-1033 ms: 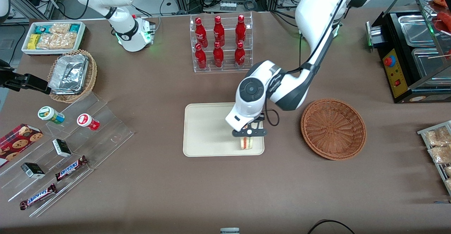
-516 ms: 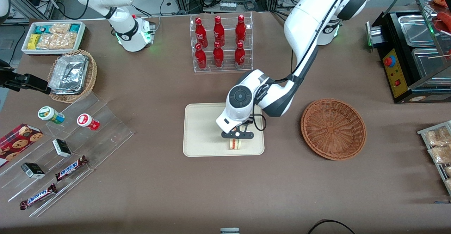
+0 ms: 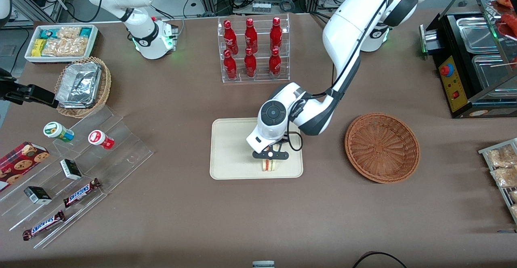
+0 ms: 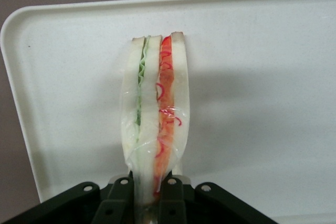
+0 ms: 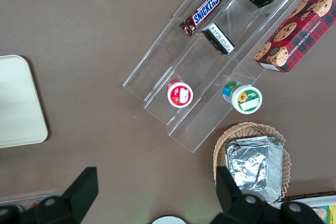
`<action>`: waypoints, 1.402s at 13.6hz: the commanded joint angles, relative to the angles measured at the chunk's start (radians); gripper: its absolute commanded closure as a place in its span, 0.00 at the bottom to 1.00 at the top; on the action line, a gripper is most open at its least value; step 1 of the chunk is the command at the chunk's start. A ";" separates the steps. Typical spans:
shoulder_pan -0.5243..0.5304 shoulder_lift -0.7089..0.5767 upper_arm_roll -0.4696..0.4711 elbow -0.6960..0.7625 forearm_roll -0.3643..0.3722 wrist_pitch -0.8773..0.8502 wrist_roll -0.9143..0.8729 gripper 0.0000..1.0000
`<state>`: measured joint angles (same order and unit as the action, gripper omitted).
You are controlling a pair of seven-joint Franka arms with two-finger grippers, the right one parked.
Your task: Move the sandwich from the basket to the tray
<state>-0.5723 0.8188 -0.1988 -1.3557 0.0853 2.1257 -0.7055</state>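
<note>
Gripping the sandwich (image 4: pixel 153 114) by one end, the gripper (image 3: pixel 270 158) sits low over the tray (image 3: pixel 234 147), clenched on the bread with a finger on each outer slice. From the claw, the wedge's long axis runs straight out ahead, filling edge up, toward the tray's rim nearest the front camera. In the wrist view the sandwich appears to lie close to the tray's floor, though contact cannot be told. The tray holds nothing else. The basket (image 3: pixel 382 147), beside the tray toward the working arm's end, is empty. Releasing looks like the remaining step.
</note>
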 commanded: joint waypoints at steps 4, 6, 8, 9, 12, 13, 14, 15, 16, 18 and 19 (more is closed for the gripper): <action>-0.023 0.014 0.009 0.027 0.027 -0.006 -0.019 0.00; -0.023 0.011 0.009 0.030 0.025 -0.006 -0.019 0.00; -0.021 0.007 0.010 0.032 0.027 -0.009 -0.019 0.00; -0.021 0.002 0.010 0.032 0.027 -0.010 -0.019 0.00; -0.011 -0.019 0.013 0.035 0.027 -0.013 -0.019 0.00; -0.008 -0.026 0.016 0.038 0.027 -0.010 -0.016 0.00; 0.002 -0.033 0.035 0.044 0.025 -0.013 -0.014 0.00; 0.005 -0.047 0.042 0.043 0.028 -0.015 -0.009 0.00; 0.006 -0.061 0.048 0.040 0.028 -0.023 -0.011 0.00; 0.025 -0.087 0.085 0.040 0.028 -0.053 -0.006 0.00; 0.041 -0.099 0.104 0.038 0.025 -0.062 0.000 0.00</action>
<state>-0.5522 0.7598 -0.1179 -1.3064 0.0980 2.0959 -0.7083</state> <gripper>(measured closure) 0.000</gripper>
